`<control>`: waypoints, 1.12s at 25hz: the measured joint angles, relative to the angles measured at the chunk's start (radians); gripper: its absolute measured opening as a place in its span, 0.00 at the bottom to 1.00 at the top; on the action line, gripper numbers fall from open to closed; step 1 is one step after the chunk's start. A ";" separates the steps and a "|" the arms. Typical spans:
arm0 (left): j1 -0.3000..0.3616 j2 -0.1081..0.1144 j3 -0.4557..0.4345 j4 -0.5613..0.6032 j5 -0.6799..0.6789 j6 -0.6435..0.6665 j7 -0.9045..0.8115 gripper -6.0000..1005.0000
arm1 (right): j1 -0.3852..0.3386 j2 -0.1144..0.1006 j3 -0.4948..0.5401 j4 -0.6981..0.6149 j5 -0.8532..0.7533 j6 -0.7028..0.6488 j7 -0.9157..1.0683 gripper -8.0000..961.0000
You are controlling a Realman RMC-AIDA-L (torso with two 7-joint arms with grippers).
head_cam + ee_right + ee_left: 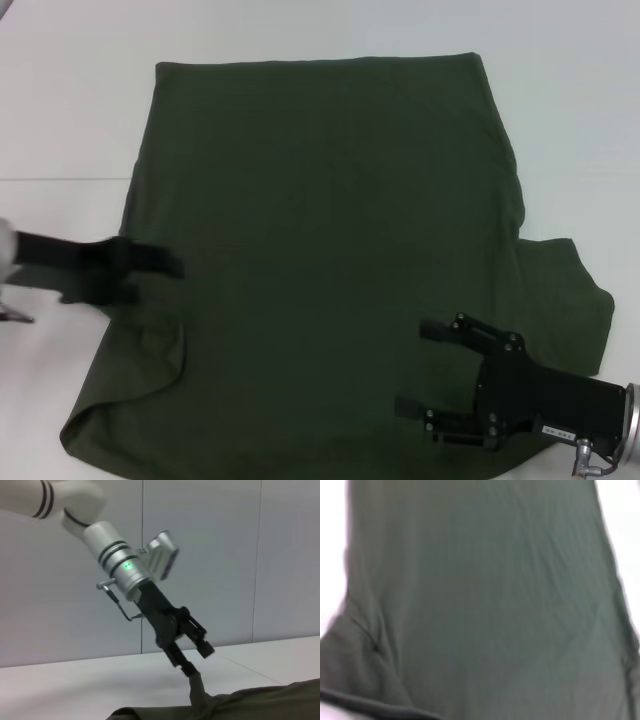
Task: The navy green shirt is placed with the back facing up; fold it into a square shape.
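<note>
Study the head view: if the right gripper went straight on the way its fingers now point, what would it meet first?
The right gripper, fingers open, points toward the robot's left across the shirt. Its line probably meets the left gripper first; its height above the cloth is unclear.

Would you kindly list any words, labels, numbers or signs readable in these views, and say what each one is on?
No text can be read.
Right tool: a small white label on its black body, print too small to read.
Navy green shirt: plain, no print.
Left tool: no lettering; the wrist above it shows only a green light.
</note>
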 joint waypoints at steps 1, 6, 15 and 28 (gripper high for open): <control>0.010 0.009 -0.005 -0.004 -0.009 0.002 -0.001 0.80 | 0.000 0.000 0.000 0.000 0.000 0.000 0.000 0.97; 0.083 0.059 -0.054 -0.061 -0.028 -0.007 -0.024 0.82 | 0.000 0.000 0.002 0.000 0.000 0.000 0.000 0.97; 0.105 0.057 -0.180 -0.130 -0.027 -0.106 0.000 0.82 | 0.002 0.002 0.001 0.000 0.003 0.008 0.000 0.97; 0.057 0.076 -0.158 -0.211 -0.027 -0.228 0.001 0.82 | -0.002 0.002 0.000 0.011 0.003 0.015 -0.005 0.98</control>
